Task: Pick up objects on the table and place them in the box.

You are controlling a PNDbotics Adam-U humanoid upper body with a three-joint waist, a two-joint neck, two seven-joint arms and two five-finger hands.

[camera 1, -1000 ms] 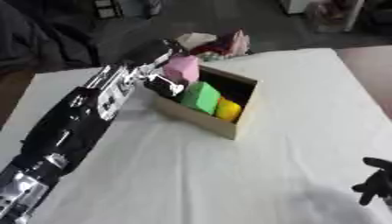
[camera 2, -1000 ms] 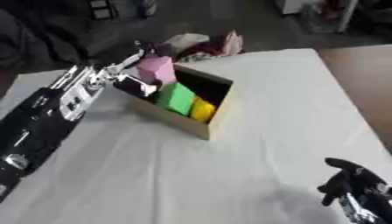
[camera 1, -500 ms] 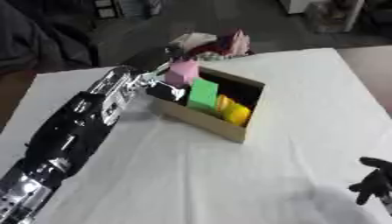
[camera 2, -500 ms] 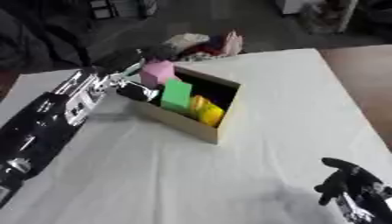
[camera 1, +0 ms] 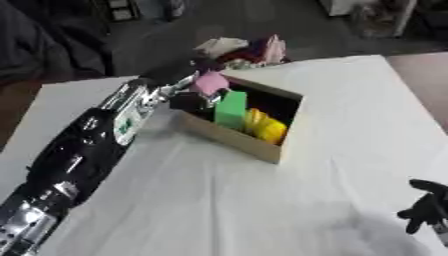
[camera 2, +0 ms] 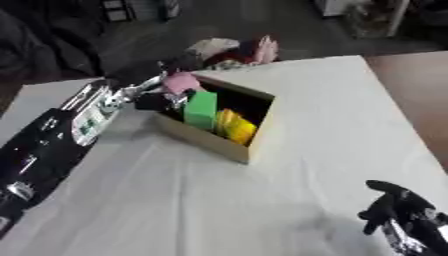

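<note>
The left hand (camera 1: 188, 95) reaches over the near-left corner of the cardboard box (camera 1: 241, 137), fingers opening to release a pink object (camera 1: 210, 82). Inside stand a green block (camera 1: 231, 109) and yellow items (camera 1: 264, 127). The right hand (camera 1: 424, 210) rests at the lower right.

The desk (camera 1: 350, 110) is covered in white cloth, matt and a bit wrinkly. The box (camera 1: 249, 141) looks like plain tan cardboard, dull finish. The left arm (camera 1: 83, 150) is glossy black plastic with shiny silver metal bits. Soft crumpled fabric pile (camera 1: 245, 50) behind.
</note>
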